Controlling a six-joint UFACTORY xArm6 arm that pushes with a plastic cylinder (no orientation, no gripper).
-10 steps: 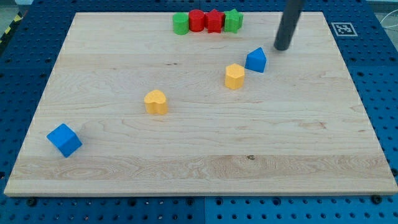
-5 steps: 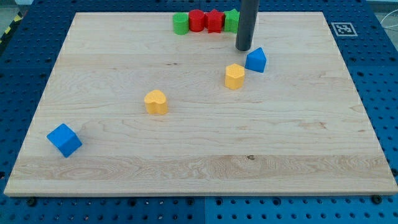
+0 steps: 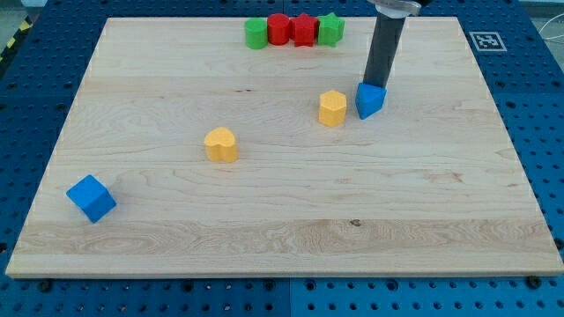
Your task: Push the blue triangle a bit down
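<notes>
The blue triangle [image 3: 371, 100] lies on the wooden board [image 3: 282, 202] right of centre, in the upper half. My tip [image 3: 378, 84] is at the triangle's top edge, touching it from the far side. The dark rod rises from there to the view's top. A yellow block [image 3: 332, 107] sits just left of the blue triangle, a small gap between them.
A row of green [image 3: 256, 33], red [image 3: 278, 29], red [image 3: 303, 30] and green [image 3: 330, 29] blocks lines the board's top edge. Another yellow block [image 3: 221, 143] lies left of centre. A blue cube [image 3: 91, 197] sits at the lower left.
My tip swung left past the blue triangle, then came back right and against its top edge. The triangle has shifted slightly down and turned.
</notes>
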